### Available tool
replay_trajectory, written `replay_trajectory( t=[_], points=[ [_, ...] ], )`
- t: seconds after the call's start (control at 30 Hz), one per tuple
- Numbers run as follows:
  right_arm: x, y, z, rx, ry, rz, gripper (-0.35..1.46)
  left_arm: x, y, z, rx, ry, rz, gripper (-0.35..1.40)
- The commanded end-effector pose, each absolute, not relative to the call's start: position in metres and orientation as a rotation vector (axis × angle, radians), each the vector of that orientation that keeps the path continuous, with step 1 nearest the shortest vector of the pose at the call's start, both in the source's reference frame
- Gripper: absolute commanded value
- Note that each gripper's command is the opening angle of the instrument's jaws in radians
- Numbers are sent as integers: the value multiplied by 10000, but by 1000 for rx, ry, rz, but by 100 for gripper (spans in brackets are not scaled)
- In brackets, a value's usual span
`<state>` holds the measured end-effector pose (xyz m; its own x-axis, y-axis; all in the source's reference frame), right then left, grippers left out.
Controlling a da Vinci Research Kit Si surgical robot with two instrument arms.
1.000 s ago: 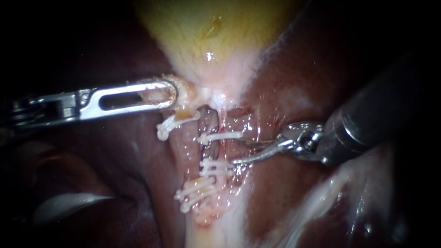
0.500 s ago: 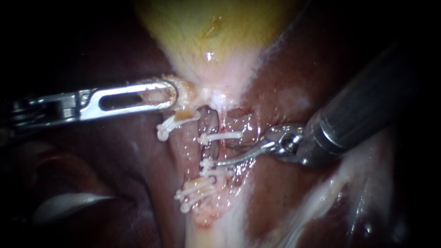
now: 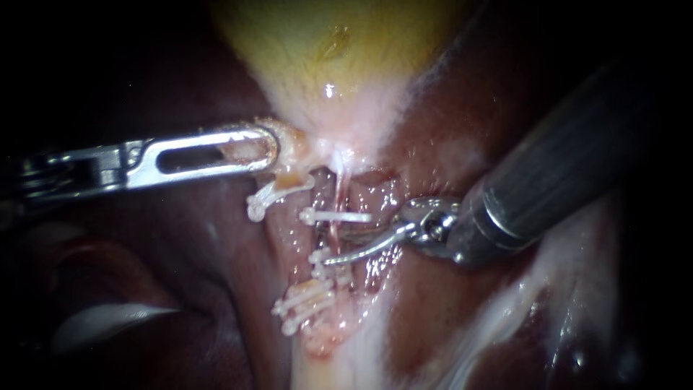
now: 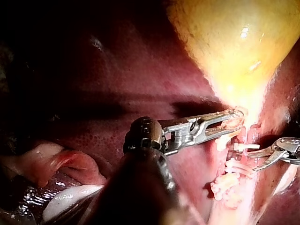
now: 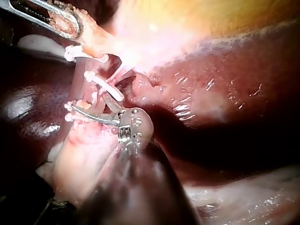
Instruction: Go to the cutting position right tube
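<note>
Nearest the camera, my right instrument (image 3: 332, 246) comes in from the upper right on a dark shaft. It ends in two thin curved blades that stand a little apart and grip nothing. The right tube (image 3: 336, 191) lies right at their tips. It runs down the endoscope view from the neck of the gallbladder (image 3: 325, 72), so its long axis crosses the blades almost squarely. The blades sit in the bare stretch between the upper clip (image 3: 336, 215) and the lower clips (image 3: 326, 266). The lower blade's tip reaches across the tube just above the lower clips, and the upper blade lies just under the upper clip (whether the tube sits fully between them I cannot tell). I judge that only a small advance along the blades' own line is left.

Farther back, my left instrument (image 3: 271, 148) has its slotted jaws closed on the gallbladder's neck, beside the tubes' upper end and clear of the cutting stretch. Behind everything lies the dark liver (image 3: 462, 115).
</note>
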<state>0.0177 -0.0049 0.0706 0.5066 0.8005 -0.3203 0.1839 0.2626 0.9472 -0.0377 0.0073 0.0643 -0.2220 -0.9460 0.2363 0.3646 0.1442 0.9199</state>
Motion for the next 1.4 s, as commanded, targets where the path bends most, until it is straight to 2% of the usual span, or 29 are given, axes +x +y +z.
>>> replay_trajectory(
  t=[0.03,0.27,0.63,0.97,1.4],
  points=[
    [178,-49,707,1276,1004,520,144,-377,73,644,669,-1212,-1392,-35],
    [187,-49,708,1309,1051,518,144,-376,73,647,669,-1213,-1390,-35],
    [214,-65,729,1268,1174,477,144,-375,74,651,670,-1213,-1389,-35],
    [231,-68,735,1255,1241,521,144,-374,74,652,670,-1213,-1388,-35],
    [233,-62,734,1237,1270,560,144,-374,74,652,670,-1213,-1388,-35]
  ],
)
